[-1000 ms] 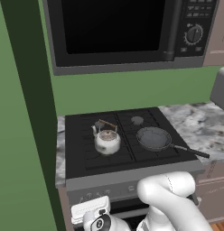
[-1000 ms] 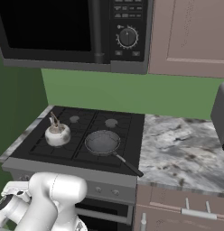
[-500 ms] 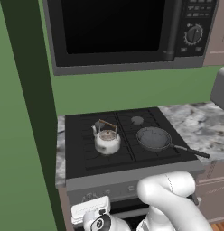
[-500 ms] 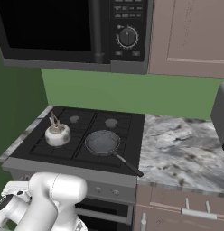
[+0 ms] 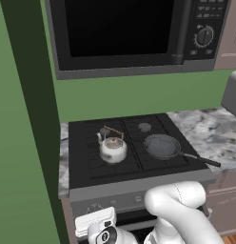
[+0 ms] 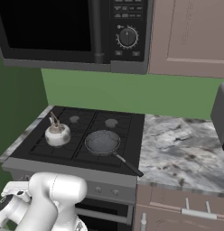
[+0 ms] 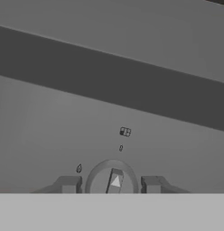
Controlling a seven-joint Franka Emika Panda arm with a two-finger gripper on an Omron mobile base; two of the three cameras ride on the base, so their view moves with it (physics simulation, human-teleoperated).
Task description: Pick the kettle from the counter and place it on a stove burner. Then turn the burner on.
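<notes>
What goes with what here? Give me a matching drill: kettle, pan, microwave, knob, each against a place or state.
Things:
1. kettle
2. pan
3. microwave
4. knob

Places or states:
A. mounted above the stove
B. on the stove's front left burner
C. between the gripper's fingertips, on the stove's front panel
D. on the stove's front right burner, handle pointing toward the counter

Pairs: 1-B, 2-D, 3-A, 4-C

The gripper brackets the knob in the hand view; whether the fingers actually touch it cannot be told.
</notes>
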